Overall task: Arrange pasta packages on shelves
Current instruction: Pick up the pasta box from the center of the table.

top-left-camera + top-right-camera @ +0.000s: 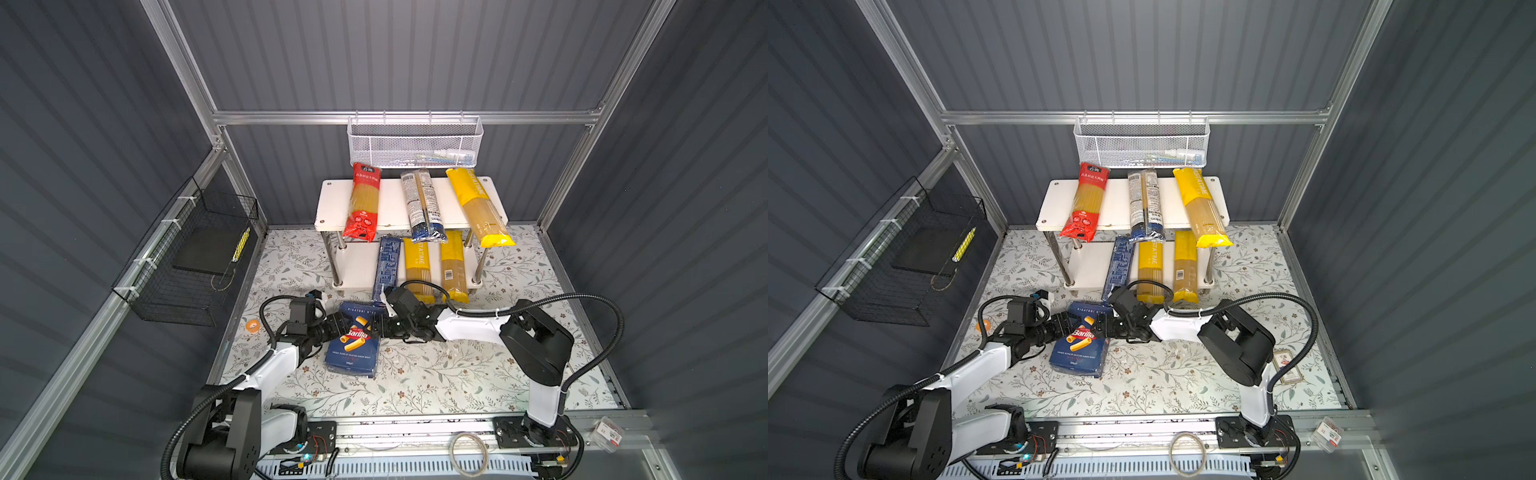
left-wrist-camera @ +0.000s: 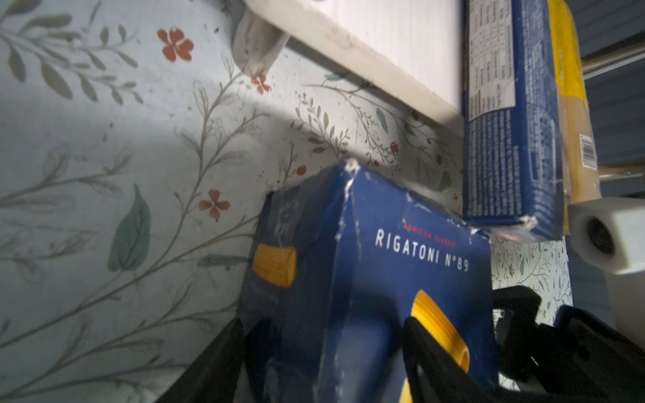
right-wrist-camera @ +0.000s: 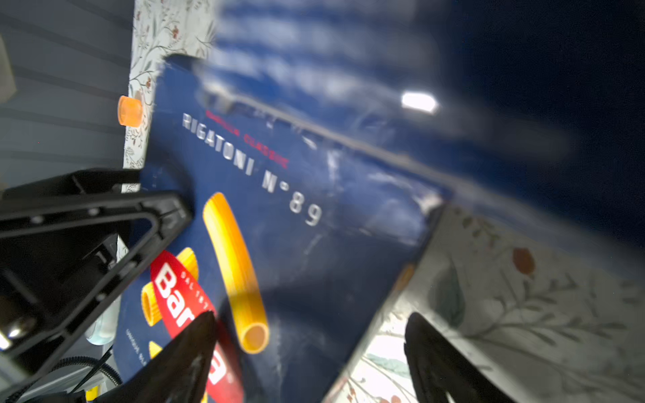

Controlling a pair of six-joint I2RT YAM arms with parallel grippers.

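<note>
1. The Barilla box (image 1: 353, 349) lies printed face up on the table (image 1: 436, 374), just in front of the rack (image 1: 332, 203), with a claw at either side.
2. The left claw (image 1: 337, 327) sits at the box's left edge. One finger is over the printed face and the other is at the side. Whether it pinches the box cannot be told.
3. The right claw (image 1: 376, 326) stands apart at the box's right edge. One finger is over the face, the other is off the box, and table shows in the gap.
4. The narrow box (image 1: 387, 266) lies on the rack's lower board, its front end overhanging just beside the Barilla box's top end. Two yellow bags (image 1: 417, 266) (image 1: 453, 266) lie next to it and also overhang.
5. On the top board, the red bag (image 1: 363, 203), clear bag (image 1: 422, 203) and yellow bag (image 1: 478, 203) lie front to back, with their ends past the front edge.
6. A mesh basket (image 1: 415, 145) hangs on the rear rail above the rack. A wire basket (image 1: 187, 257) hangs on the left wall. A tape roll (image 1: 252, 325) lies on the table near the left arm.
</note>
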